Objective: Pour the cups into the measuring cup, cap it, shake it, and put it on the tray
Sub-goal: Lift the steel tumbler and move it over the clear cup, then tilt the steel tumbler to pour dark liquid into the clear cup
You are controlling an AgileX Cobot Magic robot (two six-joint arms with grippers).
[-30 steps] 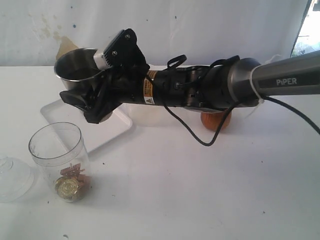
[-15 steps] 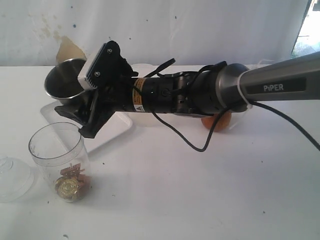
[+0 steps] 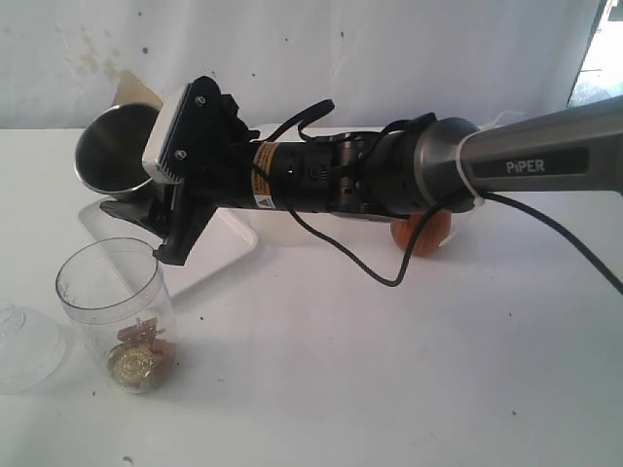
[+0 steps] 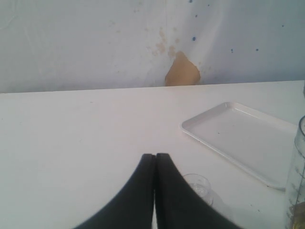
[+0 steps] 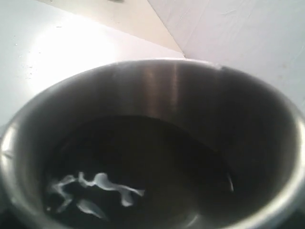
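While stretched in over the bench (image 3: 389,370), grips wide across the wall of the steel tumbler (image 3: 109,148) with the right gripper (image 3: 156,193), one pad on the upper side and one on the lower. Carries the tumbler clear of the bench, tilted well off upright, mouth turned back toward the wrist. From the right wrist, looks straight into the dark inside of the tumbler, with a few pale glints low down, too unclear to name. Below the right gripper, upright on the bench: the measuring cup (image 3: 115,311), open-topped, with gold round pieces and pinkish bits (image 3: 136,360) at its bottom. Under the right gripper, lying flat: the white tray (image 3: 219,255), near the measuring cup, touching or not cannot be told. Beyond the measuring cup, farther from the right gripper: a clear domed lid (image 3: 24,345) on the bench. Back along the arm, behind it and partly hidden: the wooden cup (image 3: 421,233) and a frosted whitish cylinder (image 3: 274,230). Left gripper (image 4: 155,160): pressed shut on nothing, well above bare bench, lid just beside its fingers, tray ahead and off to one side.
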